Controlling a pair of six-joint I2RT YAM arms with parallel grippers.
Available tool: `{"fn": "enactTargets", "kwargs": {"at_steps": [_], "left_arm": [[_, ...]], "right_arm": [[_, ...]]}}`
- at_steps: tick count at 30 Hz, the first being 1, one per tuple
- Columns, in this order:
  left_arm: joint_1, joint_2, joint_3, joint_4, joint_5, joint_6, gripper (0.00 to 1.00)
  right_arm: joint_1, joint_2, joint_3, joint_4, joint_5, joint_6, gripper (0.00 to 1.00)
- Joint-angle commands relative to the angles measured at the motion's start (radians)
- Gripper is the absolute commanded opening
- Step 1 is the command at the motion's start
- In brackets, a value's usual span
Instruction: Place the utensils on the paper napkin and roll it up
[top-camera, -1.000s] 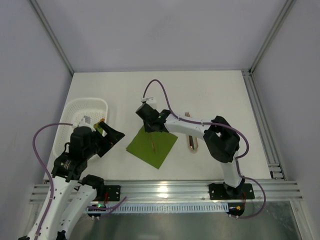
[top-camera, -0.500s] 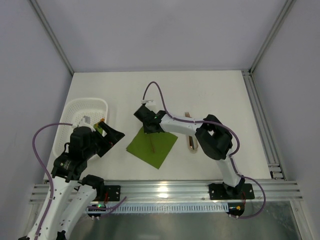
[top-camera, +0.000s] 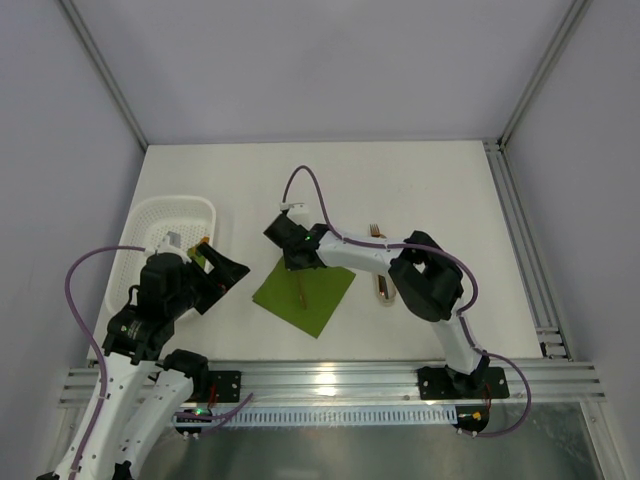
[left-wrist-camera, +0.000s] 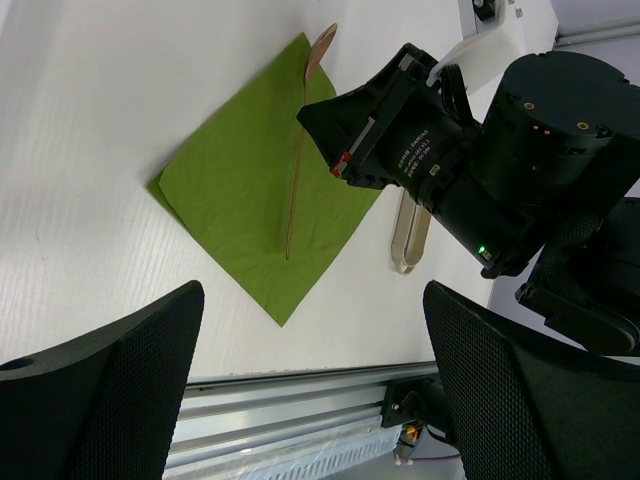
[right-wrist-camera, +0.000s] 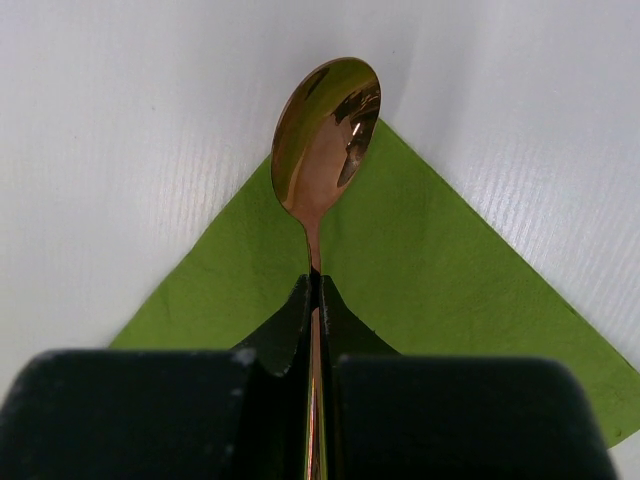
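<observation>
Nearest us, the left gripper (top-camera: 222, 265) hangs wide open and empty, just left of the napkin (top-camera: 312, 298). The green napkin lies flat on the table (top-camera: 430, 180), turned like a diamond. We see the spoon (right-wrist-camera: 325, 130) along its diagonal, bowl poking past the far corner. The right gripper (right-wrist-camera: 314, 292) is clenched on the spoon's handle below the bowl. Farther right, off the napkin, the fork (top-camera: 375, 231) shows partly behind the right arm.
</observation>
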Motion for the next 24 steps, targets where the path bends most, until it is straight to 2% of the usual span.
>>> {"fn": "enactTargets", "kwargs": {"at_steps": [1,14,20,21,24], "left_arm": [[0.006,-0.002,0.002,0.019,0.018,-0.010,0.92],[0.006,-0.001,-0.002,0.024,0.021,-0.010,0.91],[0.006,-0.001,-0.002,0.024,0.022,-0.010,0.92],[0.006,0.002,-0.002,0.025,0.022,-0.010,0.91],[0.006,0.004,-0.002,0.027,0.027,-0.010,0.91]], "right_arm": [[0.006,0.011,0.039,0.002,0.046,0.025,0.04],[0.006,0.059,0.088,-0.010,0.026,0.011,0.04],[0.007,0.048,0.094,-0.023,0.015,-0.003,0.22],[0.007,0.043,0.093,-0.023,0.016,-0.003,0.32],[0.006,0.005,0.082,-0.023,0.016,-0.015,0.38]]}}
